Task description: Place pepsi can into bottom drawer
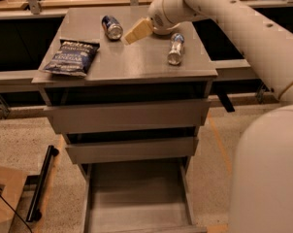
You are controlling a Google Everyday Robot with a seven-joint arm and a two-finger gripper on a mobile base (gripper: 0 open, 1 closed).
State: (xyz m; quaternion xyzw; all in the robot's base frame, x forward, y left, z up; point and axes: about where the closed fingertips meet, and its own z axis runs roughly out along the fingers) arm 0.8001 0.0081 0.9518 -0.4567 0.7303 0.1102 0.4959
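Observation:
The pepsi can (111,27) lies on its side on the grey cabinet top (137,62), near the back left of centre. My gripper (136,31) reaches in from the right and hangs just right of the can, a little apart from it, with nothing held that I can see. The bottom drawer (137,198) is pulled out at the foot of the cabinet and its flat grey bottom is bare.
A dark blue chip bag (71,57) lies at the front left of the top. A clear water bottle (175,49) lies right of centre. The two upper drawers (127,116) are pushed in. My white arm (243,28) crosses the right side. A black bar (42,183) lies on the floor left.

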